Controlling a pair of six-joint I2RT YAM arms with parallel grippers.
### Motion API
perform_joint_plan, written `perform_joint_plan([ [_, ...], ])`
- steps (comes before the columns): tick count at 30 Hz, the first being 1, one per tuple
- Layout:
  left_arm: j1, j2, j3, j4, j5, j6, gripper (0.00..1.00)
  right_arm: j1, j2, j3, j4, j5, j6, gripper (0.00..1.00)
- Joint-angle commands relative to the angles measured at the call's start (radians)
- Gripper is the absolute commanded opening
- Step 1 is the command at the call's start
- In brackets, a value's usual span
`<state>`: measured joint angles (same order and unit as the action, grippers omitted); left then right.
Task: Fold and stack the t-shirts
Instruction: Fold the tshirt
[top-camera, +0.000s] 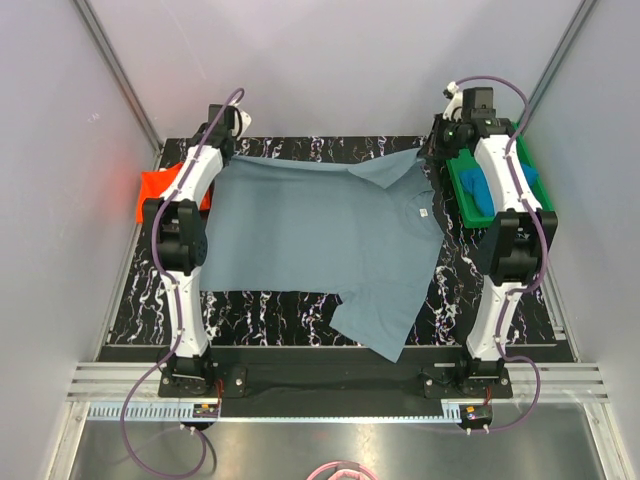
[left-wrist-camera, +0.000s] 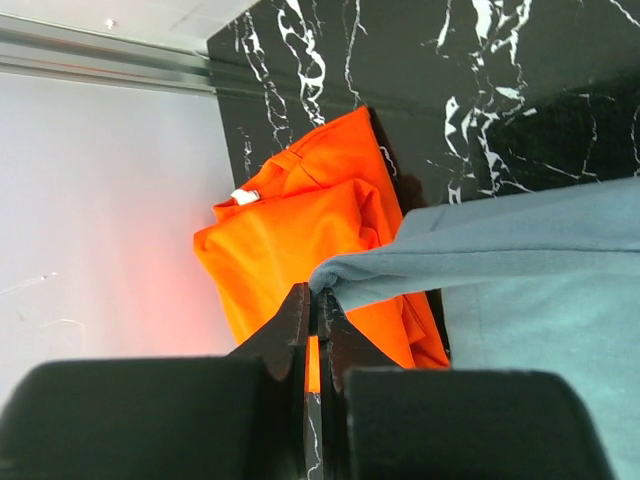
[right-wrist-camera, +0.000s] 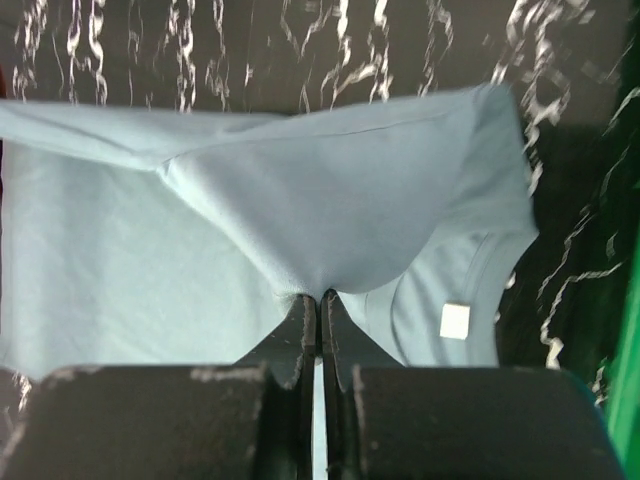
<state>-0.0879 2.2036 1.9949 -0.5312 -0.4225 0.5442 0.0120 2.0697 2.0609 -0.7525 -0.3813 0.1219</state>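
A large grey-blue t-shirt (top-camera: 320, 240) lies spread over the black marbled table (top-camera: 290, 305), one sleeve hanging toward the near edge. My left gripper (top-camera: 232, 143) is shut on its far left corner, and the pinched cloth (left-wrist-camera: 345, 270) shows at the fingertips of the left gripper (left-wrist-camera: 318, 297). At the far right my right gripper (top-camera: 432, 150) is shut on the sleeve; in the right wrist view the cloth (right-wrist-camera: 330, 200) bunches at the right gripper (right-wrist-camera: 320, 297). An orange-red t-shirt (left-wrist-camera: 300, 230) lies crumpled at the table's left edge (top-camera: 152, 190). A bright blue t-shirt (top-camera: 478, 190) rests in the green tray (top-camera: 462, 185).
Grey walls enclose the table on the left, back and right. The green tray stands at the far right beside the right arm. A white neck label (right-wrist-camera: 455, 320) shows inside the grey-blue shirt's collar.
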Motion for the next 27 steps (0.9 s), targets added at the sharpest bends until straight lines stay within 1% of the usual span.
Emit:
perform_joint_plan([
  [1,0.002,-0.088,-0.001,0.0,0.017,-0.006,0.0,0.008,-0.086,-0.034,-0.022,-0.036,0.012,0.0],
  [13,-0.004,-0.157,-0.096,-0.03,0.04,-0.026,0.0,0.008,-0.207,-0.171,-0.036,-0.047,0.012,0.0],
  [17,-0.013,-0.168,-0.123,-0.059,0.051,-0.039,0.0,0.008,-0.25,-0.241,-0.031,-0.05,0.009,0.0],
  [22,-0.032,-0.183,-0.165,-0.087,0.071,-0.067,0.0,0.008,-0.276,-0.34,-0.012,-0.045,0.001,0.0],
  [27,-0.05,-0.189,-0.194,-0.104,0.074,-0.081,0.0,0.008,-0.283,-0.375,-0.005,-0.05,-0.004,0.0],
])
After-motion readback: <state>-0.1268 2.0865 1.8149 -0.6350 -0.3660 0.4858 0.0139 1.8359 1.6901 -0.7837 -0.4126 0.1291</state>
